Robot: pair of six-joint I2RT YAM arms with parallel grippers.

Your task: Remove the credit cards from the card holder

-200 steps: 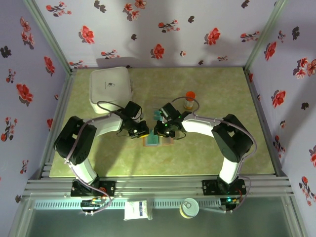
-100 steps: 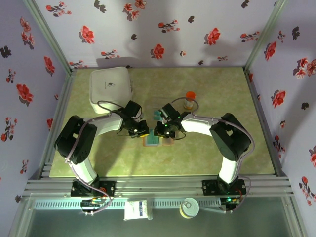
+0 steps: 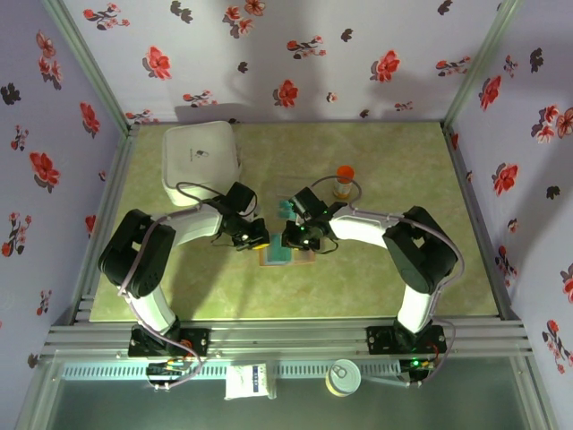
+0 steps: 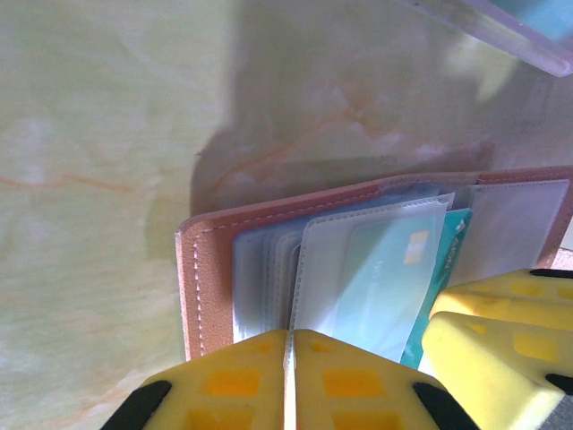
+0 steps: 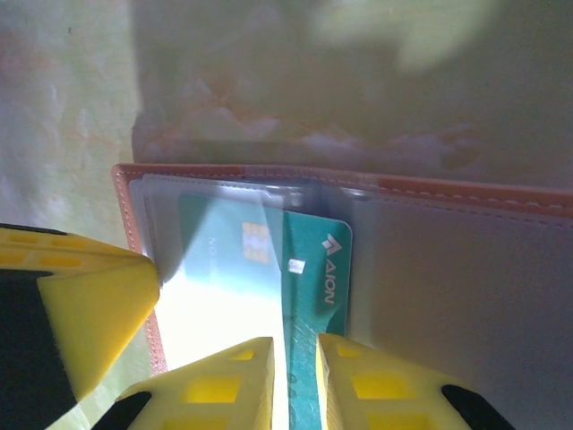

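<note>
One teal card [image 5: 315, 269] under right gripper [image 5: 294, 358], card holder [image 5: 466, 287] open

Both arms bend inward from their bases at the near edge of the table [image 3: 403, 170], elbows out, wrists meeting near its middle. The left gripper [image 3: 255, 236] has its yellow fingers [image 4: 233, 381] pressed flat together. The right gripper [image 3: 289, 237], just beside it, holds its slightly open fingers over a teal credit card [image 5: 315, 269].

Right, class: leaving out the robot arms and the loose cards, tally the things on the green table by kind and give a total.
White box: 1
Orange-capped bottle: 1
Card holder: 1
Clear sleeve: 1
Total: 4
</note>
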